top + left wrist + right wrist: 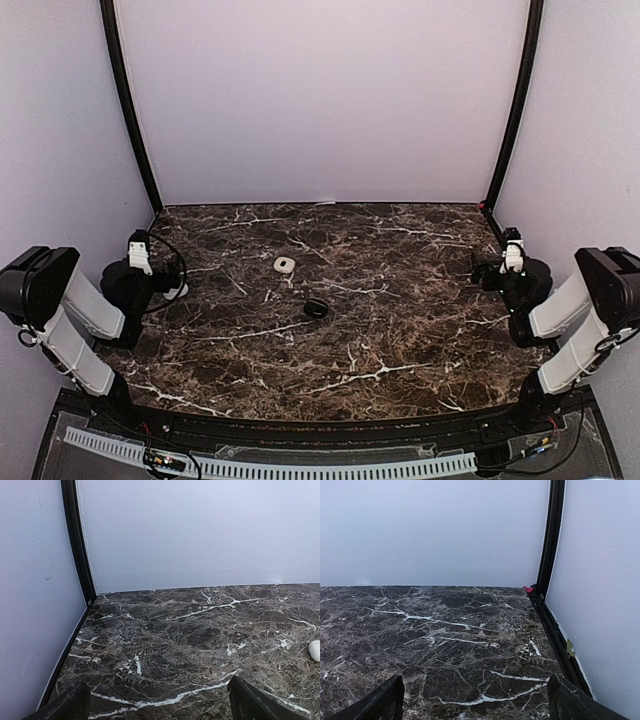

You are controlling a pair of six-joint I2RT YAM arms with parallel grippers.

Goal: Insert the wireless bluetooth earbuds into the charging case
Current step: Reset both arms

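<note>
A small white rounded object [285, 265], with a dark spot on top, lies on the dark marble table [400, 330] near the middle. It also shows at the right edge of the left wrist view [315, 650]. I cannot tell whether it is earbuds or a case. A small dark ring-like object [316, 308] lies just in front of it and to its right. My left gripper [140, 240] [157, 702] is open and empty at the far left. My right gripper [512, 238] [475, 697] is open and empty at the far right. The right one is well away from the objects, but a white object lies close by the left one.
White walls enclose the table on three sides, with black corner posts [130, 110] [515, 110]. A black cable [172, 262] loops beside the left arm. A small pink scrap [527, 589] sits at the back right corner. A ribbed white strip [270, 466] runs along the front edge.
</note>
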